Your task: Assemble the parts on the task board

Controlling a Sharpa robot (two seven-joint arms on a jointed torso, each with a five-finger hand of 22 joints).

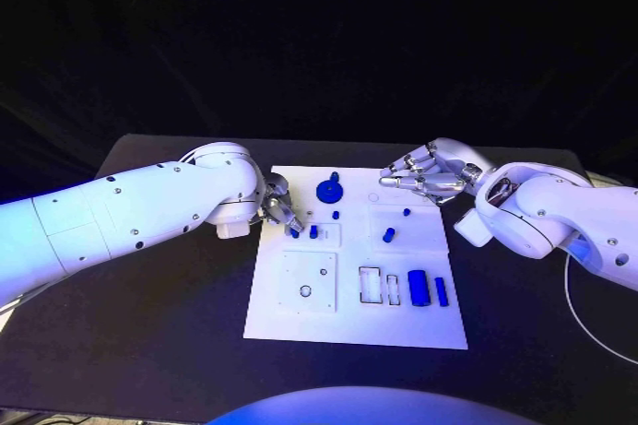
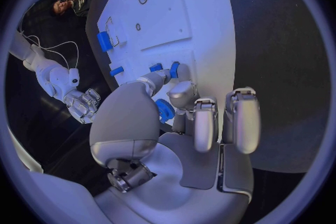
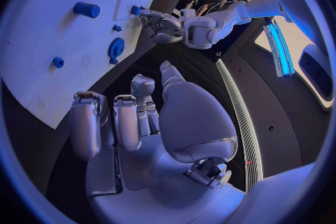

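Note:
The white task board (image 1: 357, 310) lies in the middle of the black table. My left hand (image 1: 278, 207) is at the board's left edge, its fingertips at a small blue peg (image 1: 295, 230) beside a second blue peg (image 1: 313, 231). The left wrist view shows both pegs (image 2: 173, 69) at the fingertips (image 2: 183, 74). A blue gear (image 1: 331, 189), a blue stud (image 1: 336, 214) and a blue peg (image 1: 388, 233) are on the board's far half. A blue cylinder (image 1: 418, 287) and a blue bar (image 1: 440, 291) lie near its right edge. My right hand (image 1: 426, 178) hovers over the board's far right corner, fingers nearly closed, holding nothing.
A square white plate with a hole (image 1: 309, 282) and two slots (image 1: 370, 285) are on the board's near half. Black table (image 1: 147, 333) surrounds the board on all sides. A thin white cable (image 1: 574, 301) runs along the table's right side.

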